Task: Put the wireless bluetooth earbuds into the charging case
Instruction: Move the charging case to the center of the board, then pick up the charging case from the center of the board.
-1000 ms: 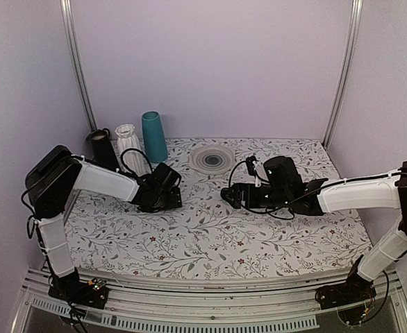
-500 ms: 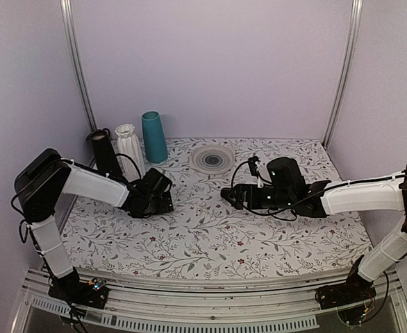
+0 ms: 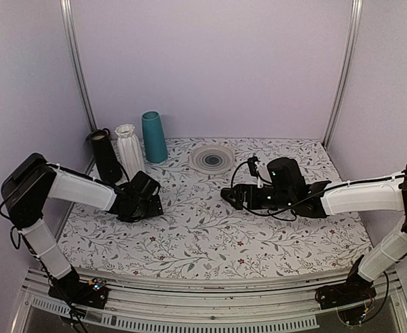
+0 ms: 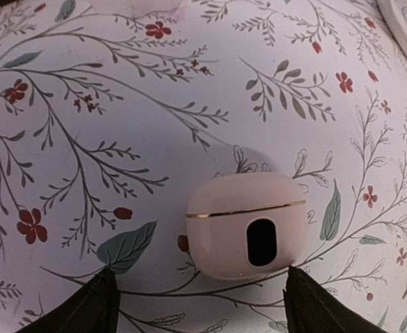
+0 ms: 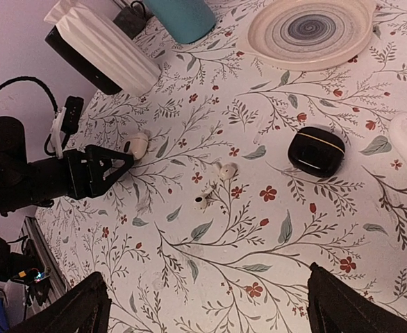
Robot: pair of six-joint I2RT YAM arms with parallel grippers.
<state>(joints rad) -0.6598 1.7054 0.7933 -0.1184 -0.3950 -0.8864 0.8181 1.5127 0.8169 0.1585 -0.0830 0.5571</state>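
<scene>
The left fingers [image 4: 92, 309] stand apart, clamped on nothing. The charging case [image 4: 245, 225] lies on the floral counter [image 4: 120, 104] just ahead of their tips, right of the gap's middle; its lid is down along a thin gold seam, and a dark oval slot faces the fingers; whether either tip touches it I cannot tell. The right fingers [image 5: 71, 312] are spread wide and hold nothing; ahead of them, close together, lie a white earbud [image 5: 226, 170] and, nearer them, a second earbud [image 5: 201, 202]. A closed black case [image 5: 317, 151] sits beside these, away from the left fingers; farther ahead stand a striped plate [image 5: 308, 31], a ribbed white vase [image 5: 103, 45] and a teal vase [image 5: 183, 14].
</scene>
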